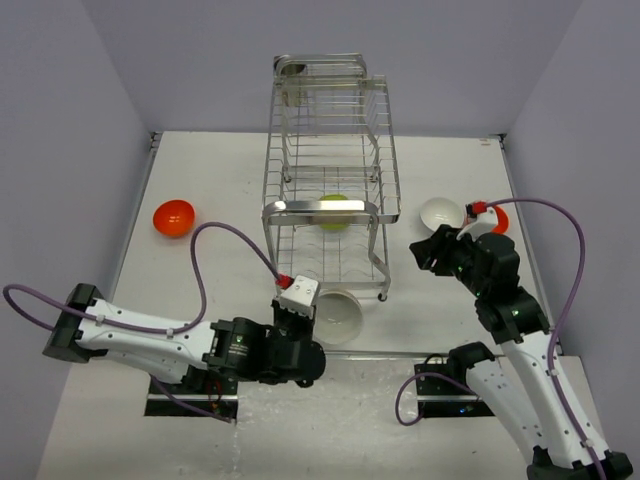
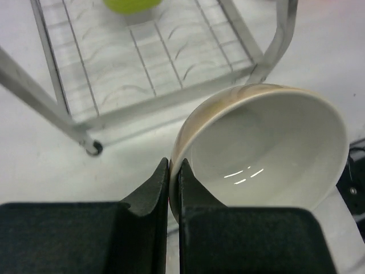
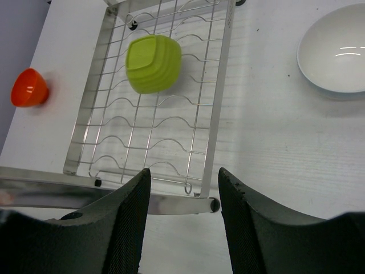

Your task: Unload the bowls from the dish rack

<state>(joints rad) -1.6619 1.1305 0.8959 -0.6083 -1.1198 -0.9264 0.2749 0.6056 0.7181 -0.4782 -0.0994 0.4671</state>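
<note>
Overhead: dish rack (image 1: pixel 320 207) mid-table, green bowl (image 1: pixel 334 211) on its lower shelf; orange bowl (image 1: pixel 173 217) at nine o'clock, white bowl (image 1: pixel 441 212) at three.

Left wrist: left gripper (image 2: pixel 174 168) clamped on rim of beige bowl (image 2: pixel 268 148), outside the rack at five o'clock.

Right wrist: right gripper (image 3: pixel 183 174) spread apart, gripping nothing.
</note>
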